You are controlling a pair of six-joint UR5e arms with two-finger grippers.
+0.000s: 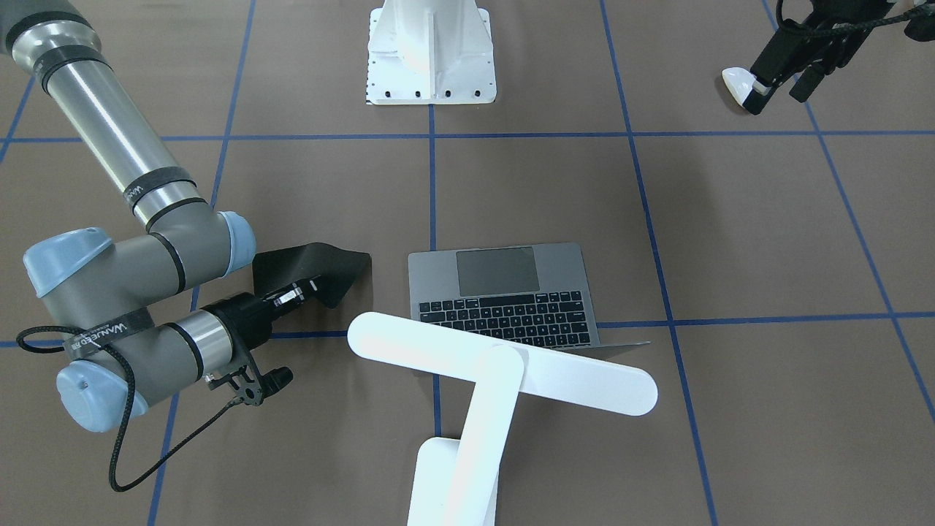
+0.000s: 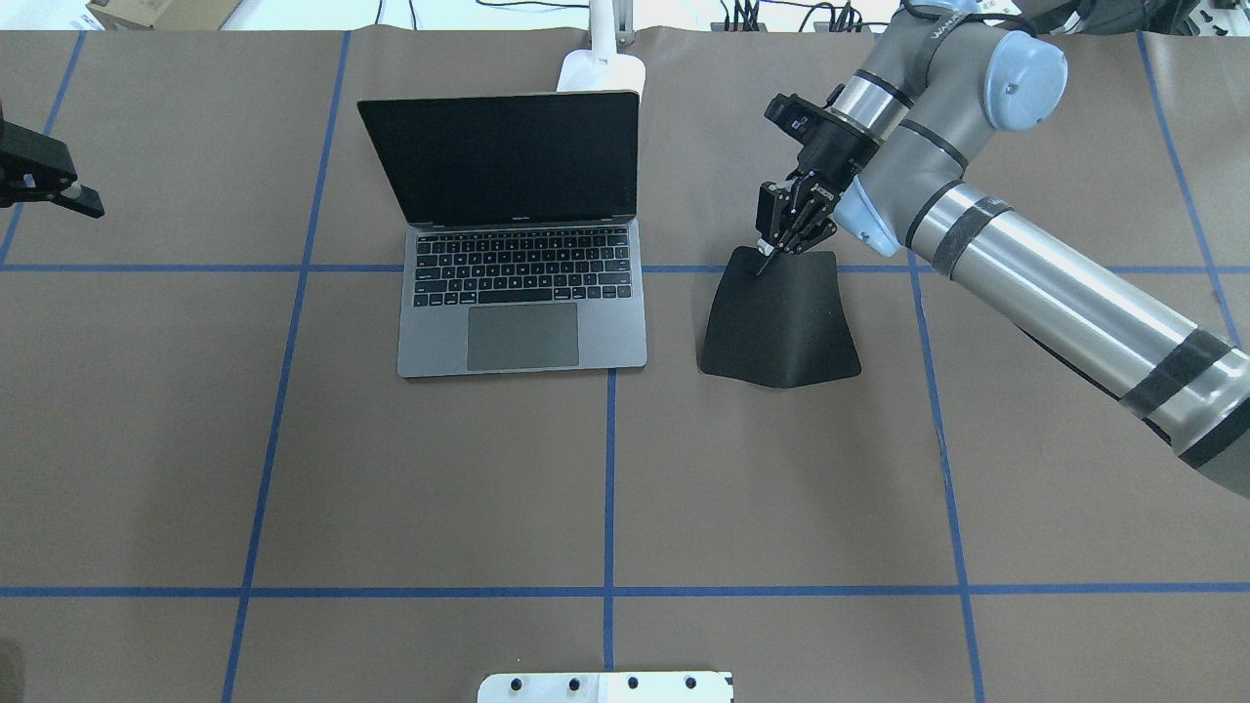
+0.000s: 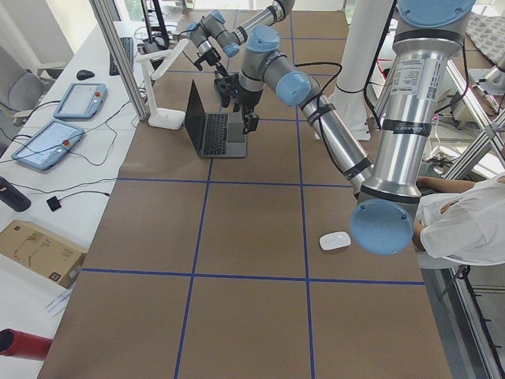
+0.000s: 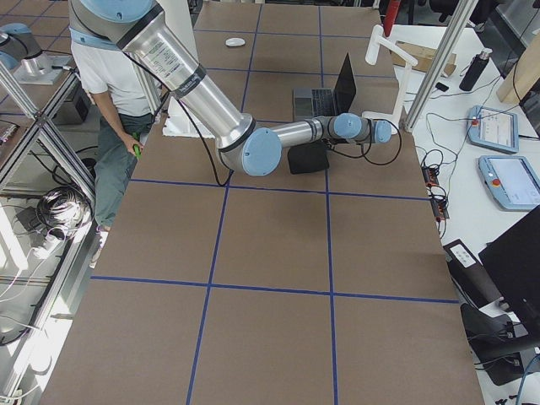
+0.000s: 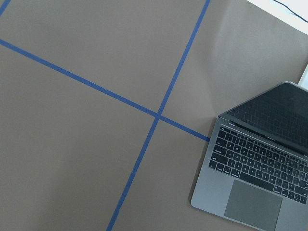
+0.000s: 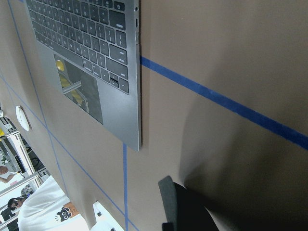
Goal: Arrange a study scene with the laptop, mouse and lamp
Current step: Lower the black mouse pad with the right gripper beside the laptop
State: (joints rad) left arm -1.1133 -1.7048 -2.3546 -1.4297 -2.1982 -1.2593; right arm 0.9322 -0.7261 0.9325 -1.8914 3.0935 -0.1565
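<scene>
Grey laptop (image 2: 522, 283) open, screen on far edge, long axis left-right

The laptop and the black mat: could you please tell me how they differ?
The laptop is grey, rigid and open, untouched; the mat is black, limp and smaller. The laptop's base lies flat; the mat's far edge is pinched up by the right gripper. Both rest on the table.
</scene>
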